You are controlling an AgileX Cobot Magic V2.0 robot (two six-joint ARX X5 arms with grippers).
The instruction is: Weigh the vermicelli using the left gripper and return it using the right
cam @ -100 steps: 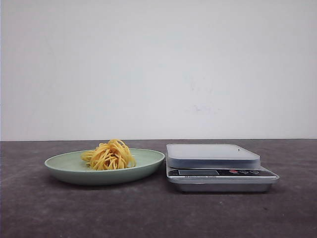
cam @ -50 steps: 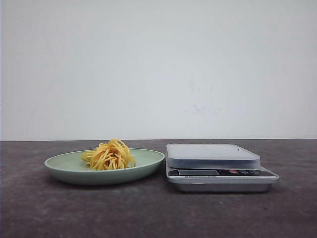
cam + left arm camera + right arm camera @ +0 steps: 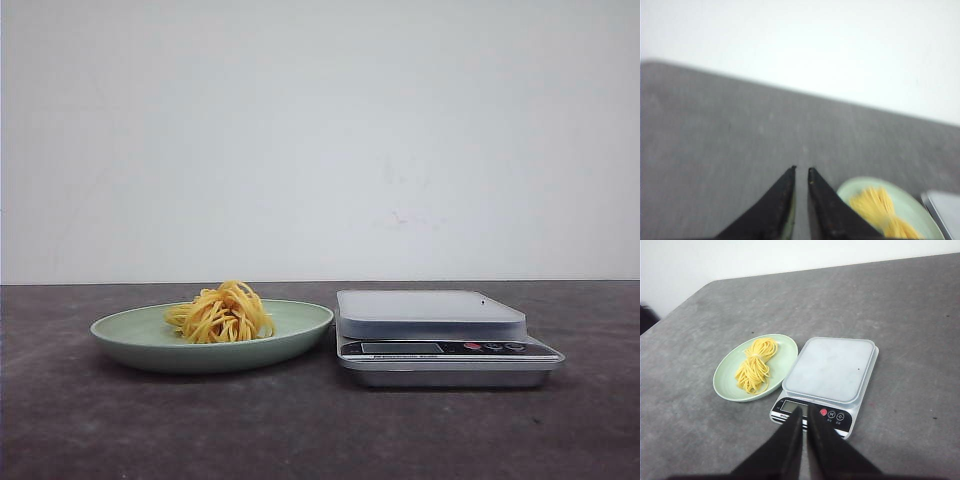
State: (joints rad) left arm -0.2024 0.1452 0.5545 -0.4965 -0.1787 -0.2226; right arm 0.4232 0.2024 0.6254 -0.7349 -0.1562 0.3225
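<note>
The vermicelli (image 3: pixel 222 313), a small nest of yellow-orange strands, lies on a pale green plate (image 3: pixel 140 335) left of a grey kitchen scale (image 3: pixel 430 312). Neither gripper shows in the front view. In the left wrist view my left gripper (image 3: pixel 801 169) is shut and empty above bare table; the plate (image 3: pixel 850 189) and the vermicelli (image 3: pixel 877 207) lie beside it, blurred. In the right wrist view my right gripper (image 3: pixel 803 407) is shut and empty, high over the scale's display (image 3: pixel 792 406), with the vermicelli (image 3: pixel 756 365), the plate (image 3: pixel 730 382) and the scale's platform (image 3: pixel 832 367) beyond it.
The table is dark grey with a white wall behind. In the right wrist view the table's far edge (image 3: pixel 790 274) and a rounded corner (image 3: pixel 705 287) show. The scale has a red button (image 3: pixel 823 412) on its front panel.
None in the front view: the plate, the vermicelli and the scale have not moved.
</note>
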